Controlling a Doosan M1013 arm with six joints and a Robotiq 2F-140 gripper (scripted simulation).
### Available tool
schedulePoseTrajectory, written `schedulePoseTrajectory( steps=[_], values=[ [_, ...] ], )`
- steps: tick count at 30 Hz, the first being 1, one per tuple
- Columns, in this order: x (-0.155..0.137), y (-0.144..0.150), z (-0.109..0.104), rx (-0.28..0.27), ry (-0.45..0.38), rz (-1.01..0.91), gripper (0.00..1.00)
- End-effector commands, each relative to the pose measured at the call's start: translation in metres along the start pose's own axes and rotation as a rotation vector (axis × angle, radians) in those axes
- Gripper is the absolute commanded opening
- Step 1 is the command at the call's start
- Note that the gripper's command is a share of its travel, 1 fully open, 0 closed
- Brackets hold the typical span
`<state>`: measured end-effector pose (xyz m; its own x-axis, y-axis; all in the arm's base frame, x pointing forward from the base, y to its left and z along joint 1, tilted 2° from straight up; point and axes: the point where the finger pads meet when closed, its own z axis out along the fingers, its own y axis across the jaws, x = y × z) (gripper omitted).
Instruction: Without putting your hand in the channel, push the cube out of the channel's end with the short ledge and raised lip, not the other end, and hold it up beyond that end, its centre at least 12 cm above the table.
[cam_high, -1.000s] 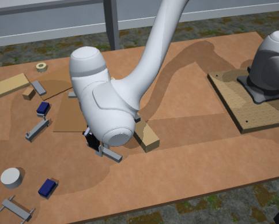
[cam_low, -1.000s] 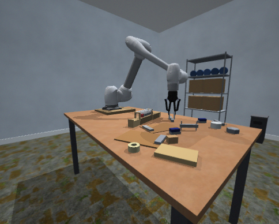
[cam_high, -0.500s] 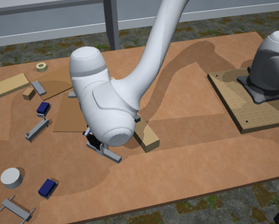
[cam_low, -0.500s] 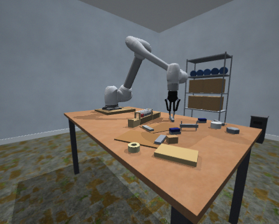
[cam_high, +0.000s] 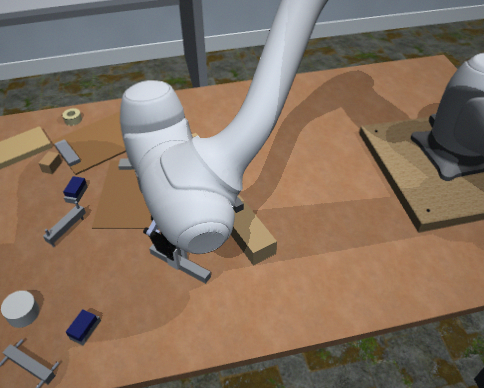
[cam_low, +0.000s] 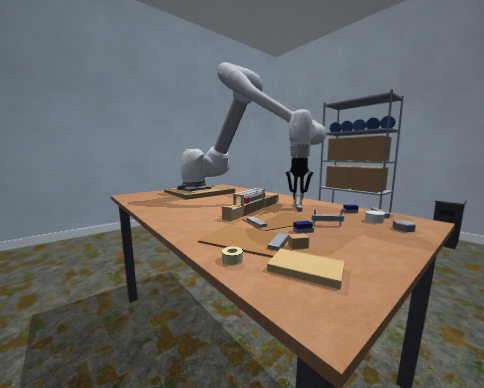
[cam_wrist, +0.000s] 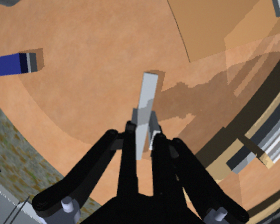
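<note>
My gripper (cam_high: 161, 243) (cam_low: 298, 199) (cam_wrist: 142, 117) is down at the table and shut on a thin grey bar (cam_high: 193, 269) (cam_wrist: 149, 97) near its middle. The bar lies flat on the table and sticks out on both sides of the fingers. The channel (cam_low: 252, 204) (cam_high: 257, 236) (cam_wrist: 249, 142) is a long tan trough with a clear top, just beside the gripper. The arm hides most of it in the top view. A small red cube (cam_low: 246, 199) shows inside it near one end.
A cardboard sheet (cam_high: 119, 200) lies beyond the gripper. At the left are two blue blocks (cam_high: 74, 186) (cam_high: 81, 325), grey handle bars (cam_high: 63, 224) (cam_high: 30, 363), a grey cylinder (cam_high: 20, 308), a tan ring (cam_high: 73, 116) and a tan slab (cam_high: 22, 145). The robot base plate (cam_high: 430, 200) is at the right.
</note>
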<state>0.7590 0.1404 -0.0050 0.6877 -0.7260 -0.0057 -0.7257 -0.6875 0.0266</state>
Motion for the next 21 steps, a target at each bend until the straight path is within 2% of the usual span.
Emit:
schedulePoseTrajectory(
  steps=[1, 7, 10, 13, 19, 21],
  values=[
    [-0.002, 0.002, 0.005, -0.001, -0.004, -0.005, 0.00],
    [-0.002, 0.002, 0.004, -0.001, -0.004, -0.005, 0.00],
    [-0.002, 0.002, -0.003, -0.001, -0.004, -0.005, 0.00],
    [-0.002, 0.002, -0.027, -0.001, -0.004, -0.005, 0.00],
    [-0.002, 0.002, -0.093, -0.001, -0.004, -0.005, 0.00],
    [-0.002, 0.002, -0.093, -0.001, -0.004, -0.005, 0.00]
  ],
)
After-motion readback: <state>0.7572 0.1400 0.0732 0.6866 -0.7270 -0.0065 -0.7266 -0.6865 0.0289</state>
